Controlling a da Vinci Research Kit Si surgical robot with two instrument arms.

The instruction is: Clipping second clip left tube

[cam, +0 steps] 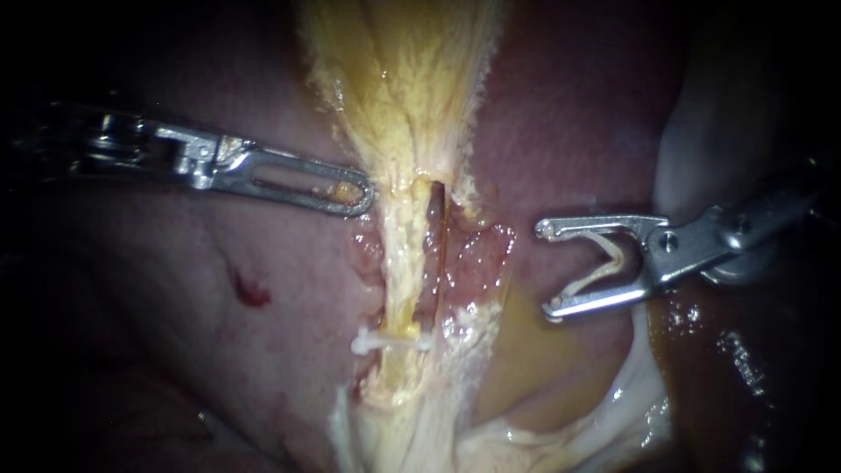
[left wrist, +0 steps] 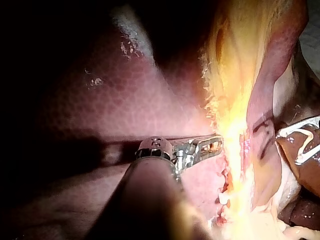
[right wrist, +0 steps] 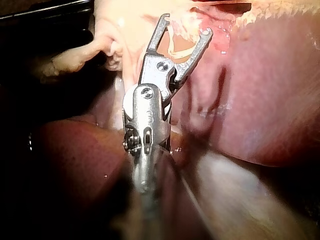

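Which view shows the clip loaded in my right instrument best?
The endoscope view: the clip shows side-on as a full open V in the right instrument. The right wrist view shows it blending into pale tissue behind; the left wrist view shows it small and far off.

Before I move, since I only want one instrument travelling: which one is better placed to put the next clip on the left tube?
Right. The right instrument carries a new clip between its wide-apart jaws, which face the left tube. The left instrument is shut on yellow tissue above it.
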